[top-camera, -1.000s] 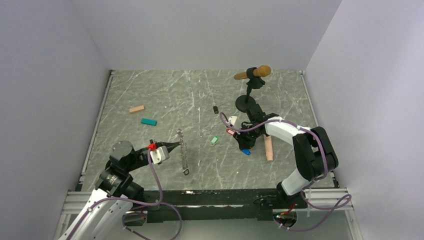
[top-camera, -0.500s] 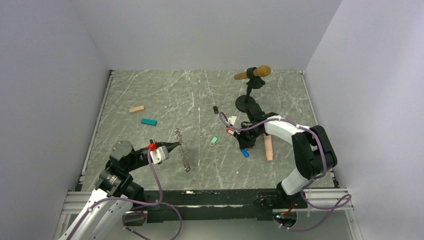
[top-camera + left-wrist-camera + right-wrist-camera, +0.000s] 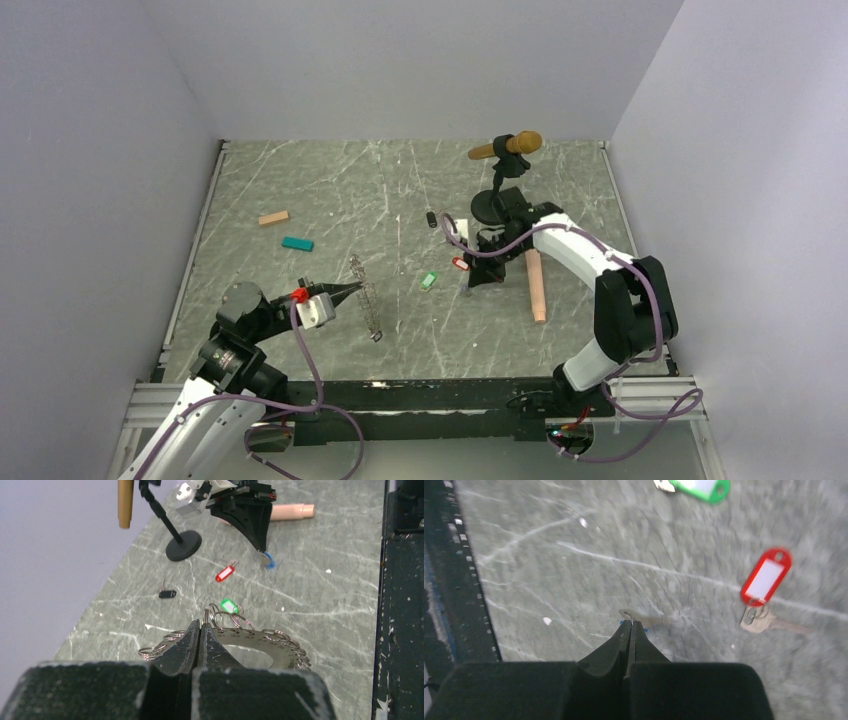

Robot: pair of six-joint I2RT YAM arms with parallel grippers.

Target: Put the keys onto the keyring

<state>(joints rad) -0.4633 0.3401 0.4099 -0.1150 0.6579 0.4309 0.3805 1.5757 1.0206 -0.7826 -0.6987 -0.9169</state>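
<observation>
- The grey-green marbled surface [image 3: 300, 180] carries everything.
- There are two arms. The left gripper [image 3: 352, 288] is at the near left, and the right gripper [image 3: 470, 281] points down towards the middle of the surface.
- One black round-based stand [image 3: 491, 207] is at the far right and holds a tan cylinder [image 3: 506, 146] at its top.
- One keyring [image 3: 369, 308], a long grey metal strip edged with small wire loops, lies just right of the left gripper. The left gripper's jaws are pressed together on it partway along its length, with loops showing on both sides of the fingertips in the left wrist view.
- One long peach-coloured stick [image 3: 536, 285] lies right of the right gripper.
- There are two small blocks at the left: one teal block [image 3: 297, 243] and one short peach block [image 3: 273, 217], near each other.
- There are three keys, small metal ones, each with an oblong plastic tag.
  - The blue-tagged key [image 3: 269, 561] is pinched in the right gripper. Its jaws are closed on the key, the metal blade pokes out past the tips, and the tag hangs at the tips.
  - The red-tagged key [image 3: 460, 264] lies flat on the surface just beside the right gripper, not touched by it.
  - The green-tagged key [image 3: 429, 281] lies on the surface between the two grippers. It is nearer the right one and apart from the keyring.
- One small black cylinder [image 3: 431, 219] lies left of the stand's base.
</observation>
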